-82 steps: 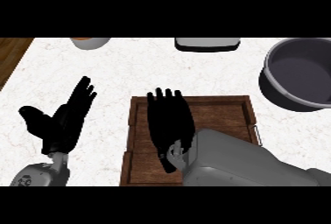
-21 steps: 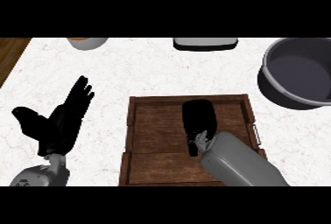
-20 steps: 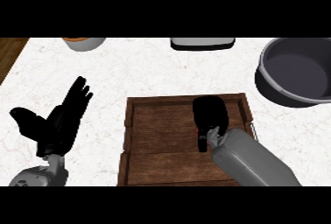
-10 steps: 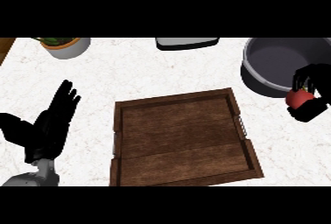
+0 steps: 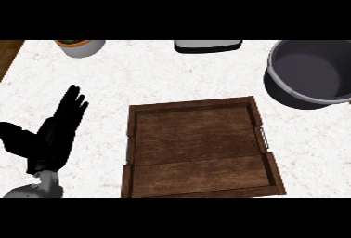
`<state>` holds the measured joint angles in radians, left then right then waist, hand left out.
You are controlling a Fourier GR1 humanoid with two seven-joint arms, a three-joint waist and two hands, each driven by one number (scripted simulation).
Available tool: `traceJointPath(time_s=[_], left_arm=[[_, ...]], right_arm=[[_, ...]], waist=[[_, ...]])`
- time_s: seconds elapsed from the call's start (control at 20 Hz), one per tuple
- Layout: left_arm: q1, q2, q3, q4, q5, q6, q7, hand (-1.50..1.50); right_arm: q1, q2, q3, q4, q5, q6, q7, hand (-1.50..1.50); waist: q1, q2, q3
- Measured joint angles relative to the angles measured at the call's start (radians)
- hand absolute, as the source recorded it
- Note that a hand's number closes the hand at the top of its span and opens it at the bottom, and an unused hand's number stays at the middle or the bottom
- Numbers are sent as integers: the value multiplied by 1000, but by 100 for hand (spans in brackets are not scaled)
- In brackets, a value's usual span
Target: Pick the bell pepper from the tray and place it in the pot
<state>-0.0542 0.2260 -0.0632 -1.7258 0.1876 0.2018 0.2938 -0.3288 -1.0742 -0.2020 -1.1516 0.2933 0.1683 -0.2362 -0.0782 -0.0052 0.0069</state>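
Note:
The brown wooden tray (image 5: 198, 183) lies in the middle of the white counter with nothing on it. The grey pot (image 5: 277, 83) stands at the upper right, partly cut off by the view's edge; what shows of its inside holds nothing. No bell pepper shows anywhere. My left hand (image 5: 53, 135) rests open at the lower left beside the tray, fingers pointing up. My right hand is out of the view.
A small pot with a green plant (image 5: 80, 46) sits at the top left. A light grey rectangular object with a black rim (image 5: 207, 45) lies at the top middle. A strip of wooden floor (image 5: 8, 53) shows past the counter's left edge.
The right hand, which was shut on the red pepper beside the pot half a second ago, has left the view along with the pepper. The view has shifted slightly.

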Motion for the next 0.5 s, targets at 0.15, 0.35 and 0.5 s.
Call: traceJointPath(time_s=[0.15, 0.35, 0.5], left_arm=[[-21, -13, -24, -1, -18, 6, 10, 0], [-48, -23, -41, 24, -28, -10, 7, 0], [-53, -36, -51, 33, -33, -21, 3, 0]], right_arm=[[-1, -65, -101, 81, -69, 43, -160, 150], [-23, -115, -181, 197, -120, 107, -302, 150], [-98, -128, -166, 252, -114, 144, -298, 150]], waist=[[27, 2, -2], [59, 6, -5], [80, 8, -6]])
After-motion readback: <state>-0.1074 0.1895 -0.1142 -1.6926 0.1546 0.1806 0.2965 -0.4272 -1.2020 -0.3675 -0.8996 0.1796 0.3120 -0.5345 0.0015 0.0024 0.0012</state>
